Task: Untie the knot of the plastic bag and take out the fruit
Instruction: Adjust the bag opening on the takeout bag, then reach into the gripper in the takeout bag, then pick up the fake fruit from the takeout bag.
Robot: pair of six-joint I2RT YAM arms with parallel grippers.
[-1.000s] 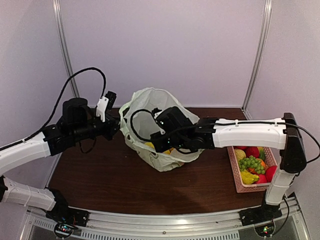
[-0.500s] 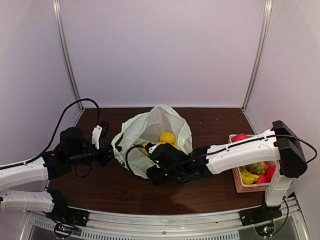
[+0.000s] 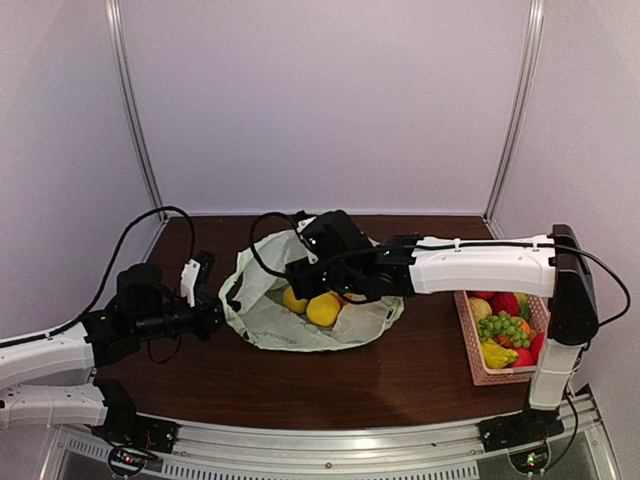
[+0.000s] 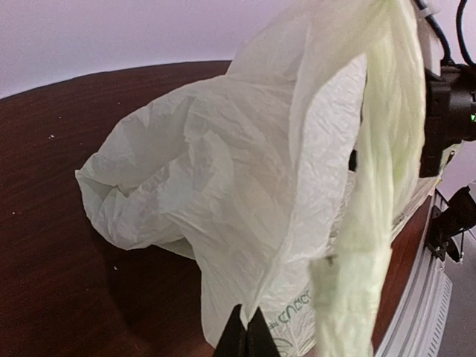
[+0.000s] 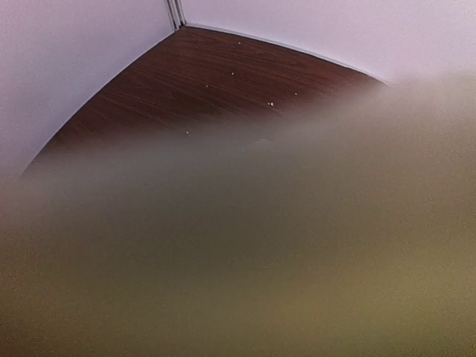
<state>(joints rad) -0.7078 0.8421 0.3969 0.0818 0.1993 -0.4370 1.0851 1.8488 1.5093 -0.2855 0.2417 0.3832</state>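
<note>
Left gripper [image 4: 246, 329] is closed tight, with a fold of the plastic bag [image 3: 268, 322] pinched between its tips. In the left wrist view the film runs straight out of the jaws and fans up and away. The bag lies slumped on the dark table [image 3: 400, 372], left of centre, with its left edge drawn toward the left gripper.

Three pieces of the fruit [image 3: 323, 309] show, two yellow and a bit of an orange one, touching each other in the middle of the bag, right under the right wrist. We can't tell from above whether they sit in the open mouth or behind thin film.

Right gripper [image 3: 303, 272] hangs low over the bag, just beside the yellow pieces, its arm reaching in across the table from the right. We cannot tell how its jaws stand — the overhead view hides them in black hardware, and the right wrist view is mostly an out-of-focus olive haze with only table and wall corner above it.

The pink basket [image 3: 497, 379] sits at the table's right edge, well apart from the bag — grapes plus red and yellow fruit inside.
</note>
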